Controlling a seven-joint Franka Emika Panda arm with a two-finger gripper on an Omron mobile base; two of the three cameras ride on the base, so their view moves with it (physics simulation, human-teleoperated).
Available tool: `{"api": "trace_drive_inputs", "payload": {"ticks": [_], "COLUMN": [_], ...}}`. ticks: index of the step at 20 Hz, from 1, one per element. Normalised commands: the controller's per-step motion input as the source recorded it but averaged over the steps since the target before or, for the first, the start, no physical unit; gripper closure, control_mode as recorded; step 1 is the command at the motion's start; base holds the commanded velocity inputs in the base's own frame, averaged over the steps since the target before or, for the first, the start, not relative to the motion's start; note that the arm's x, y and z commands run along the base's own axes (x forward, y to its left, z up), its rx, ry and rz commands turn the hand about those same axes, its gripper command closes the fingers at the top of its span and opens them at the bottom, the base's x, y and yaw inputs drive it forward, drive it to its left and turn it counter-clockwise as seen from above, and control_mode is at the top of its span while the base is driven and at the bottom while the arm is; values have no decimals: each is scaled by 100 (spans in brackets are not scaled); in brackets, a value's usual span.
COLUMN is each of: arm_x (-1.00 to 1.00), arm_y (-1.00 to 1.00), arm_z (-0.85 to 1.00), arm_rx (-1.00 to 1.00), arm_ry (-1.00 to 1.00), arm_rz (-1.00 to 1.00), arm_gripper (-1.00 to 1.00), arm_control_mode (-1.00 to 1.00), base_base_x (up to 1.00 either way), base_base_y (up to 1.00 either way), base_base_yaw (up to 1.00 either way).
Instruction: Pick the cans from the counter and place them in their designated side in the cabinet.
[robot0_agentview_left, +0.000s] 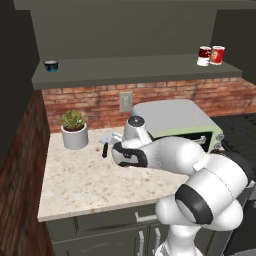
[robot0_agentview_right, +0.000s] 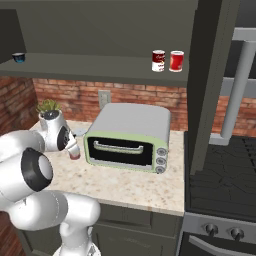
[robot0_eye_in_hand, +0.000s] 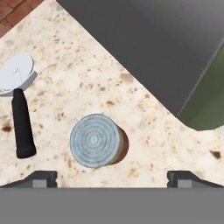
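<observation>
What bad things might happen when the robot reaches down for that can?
The open hand hangs above the can, which sits left of centre, so one finger might tip it. The black-handled tool lies close and may get bumped. The toaster oven crowds the other side.

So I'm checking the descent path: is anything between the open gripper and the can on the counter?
No. In the hand view the can stands upright below the open gripper, with bare counter around it; a black-handled tool lies off to one side.

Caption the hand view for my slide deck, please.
Open gripper hovering above a can standing on the counter, beside the toaster oven.
</observation>
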Motion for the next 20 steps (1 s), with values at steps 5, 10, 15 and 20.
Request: {"api": "trace_drive_inputs", "payload": {"ticks": [5, 10, 15, 20], "arm_x": [22, 21, 17, 16], "arm_y": [0, 0, 0, 0], "arm_z": [-15, -17, -19, -19], "arm_rx": [0, 0, 0, 0], "arm_ry": [0, 0, 0, 0], "arm_rz": [0, 0, 0, 0], "arm_gripper": [-100, -100, -100, -100], "arm_control_mode": [-100, -100, -100, -100], "base_base_x": [0, 0, 0, 0], "base_base_y": [0, 0, 0, 0], "base_base_yaw": [0, 0, 0, 0]}}
